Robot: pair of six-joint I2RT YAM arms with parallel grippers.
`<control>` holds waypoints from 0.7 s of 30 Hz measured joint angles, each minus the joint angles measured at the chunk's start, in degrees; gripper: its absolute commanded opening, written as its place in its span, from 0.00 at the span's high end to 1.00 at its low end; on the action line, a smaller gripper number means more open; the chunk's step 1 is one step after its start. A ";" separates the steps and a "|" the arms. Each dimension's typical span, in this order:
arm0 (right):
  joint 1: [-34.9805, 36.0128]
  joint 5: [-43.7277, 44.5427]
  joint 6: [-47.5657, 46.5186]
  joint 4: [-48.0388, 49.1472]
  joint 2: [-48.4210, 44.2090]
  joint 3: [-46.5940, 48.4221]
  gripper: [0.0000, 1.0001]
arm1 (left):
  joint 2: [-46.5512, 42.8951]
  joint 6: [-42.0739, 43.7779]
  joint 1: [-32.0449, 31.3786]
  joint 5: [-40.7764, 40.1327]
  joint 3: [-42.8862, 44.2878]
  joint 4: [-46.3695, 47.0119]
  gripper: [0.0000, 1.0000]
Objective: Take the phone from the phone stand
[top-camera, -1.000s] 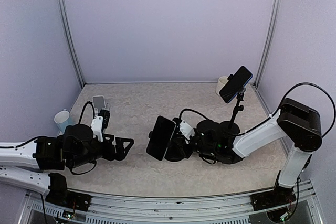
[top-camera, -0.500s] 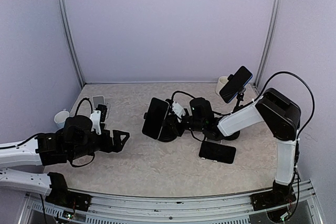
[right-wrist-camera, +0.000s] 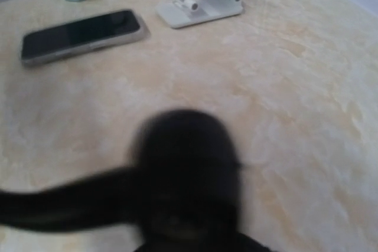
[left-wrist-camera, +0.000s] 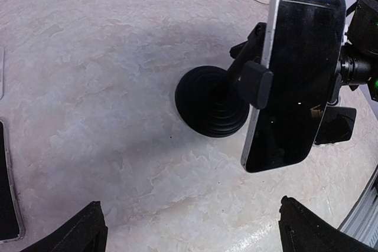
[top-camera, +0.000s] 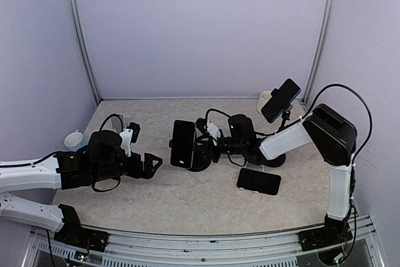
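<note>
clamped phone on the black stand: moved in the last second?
Yes. The phone and its black stand slid left and rearward, farther from the fixed tripod.

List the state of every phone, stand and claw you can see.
Phone in black stand: clamped upright, not yet removed.
Black stand: standing on its round base.
Phone on tall stand: mounted, tilted.
Front-right phone: lying flat.
White stand: empty.
Phone by white stand: lying flat.
Left claw: open, empty.
Right claw: behind black stand, state unclear.
</note>
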 measured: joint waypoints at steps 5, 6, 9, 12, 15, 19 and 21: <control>0.00 -0.92 0.61 0.44 -1.33 -0.46 0.35 | 1.79 0.81 0.09 1.03 0.85 0.87 0.01; 0.00 -0.94 0.98 0.50 -2.08 -0.90 0.34 | 1.92 0.90 0.13 1.14 0.90 1.03 0.01; 0.00 -0.96 2.89 0.66 -5.03 -3.08 0.33 | 2.12 1.07 0.17 1.20 0.96 1.09 0.01; 0.00 -0.87 5.09 0.70 -8.52 -6.40 0.32 | 2.12 1.07 0.20 1.18 0.98 1.16 0.01; 0.00 -0.92 7.78 0.55 -12.24 -10.29 0.33 | 2.12 1.05 0.20 1.16 0.98 1.20 0.01; 0.00 -1.92 11.74 -1.22 -16.90 -14.84 0.34 | 2.12 1.03 0.24 1.16 0.98 1.75 0.01; 0.00 -3.10 14.64 -2.34 -19.71 -17.03 0.34 | 2.19 1.03 0.28 1.16 0.98 2.27 0.01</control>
